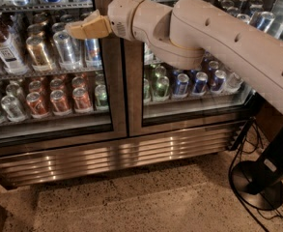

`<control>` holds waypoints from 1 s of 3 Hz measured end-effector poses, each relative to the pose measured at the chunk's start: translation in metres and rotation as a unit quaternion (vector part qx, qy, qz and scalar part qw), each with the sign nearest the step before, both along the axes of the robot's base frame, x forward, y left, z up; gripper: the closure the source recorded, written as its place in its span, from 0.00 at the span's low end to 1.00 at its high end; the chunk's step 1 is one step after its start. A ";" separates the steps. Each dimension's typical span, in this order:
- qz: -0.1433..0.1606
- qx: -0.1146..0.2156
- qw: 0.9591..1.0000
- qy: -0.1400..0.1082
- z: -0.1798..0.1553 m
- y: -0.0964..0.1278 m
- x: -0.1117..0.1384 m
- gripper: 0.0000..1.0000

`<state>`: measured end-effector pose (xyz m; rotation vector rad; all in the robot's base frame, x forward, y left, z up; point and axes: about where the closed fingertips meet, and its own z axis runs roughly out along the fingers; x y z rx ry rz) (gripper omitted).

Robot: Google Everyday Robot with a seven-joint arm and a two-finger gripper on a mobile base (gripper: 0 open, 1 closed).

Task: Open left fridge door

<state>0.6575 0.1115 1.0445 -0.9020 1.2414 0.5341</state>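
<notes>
Showing a wide two-door stainless-steel drinks fridge (131, 154) standing on speckled beige stone flooring (146, 202). Its tall, glass-paned, steel-framed left fridge door (117, 105) sits flush with its twin (closed). The beige arm's tan two-finger gripper (72, 29) hangs before that door's upper glass, near the inner frame edge, fully open, grasping nothing. At right, a black round stand base (257, 183) with loose black cables (237, 144) rests on the floor.

One fridge (179, 144) — two glass doors, the left fridge door (49, 124) and its twin (199, 111), one ribbed grille (59, 163), three rows of drinks behind the left door, one arm (228, 37), one gripper (74, 31) — before the left door's upper glass, one black round stand base (257, 183).
</notes>
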 end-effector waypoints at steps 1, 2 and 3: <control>0.024 -0.007 1.000 -0.007 0.010 0.010 -0.009 0.00; 0.024 -0.007 1.000 -0.007 0.010 0.010 -0.009 0.00; 0.046 -0.007 0.999 0.008 0.003 0.014 -0.020 0.00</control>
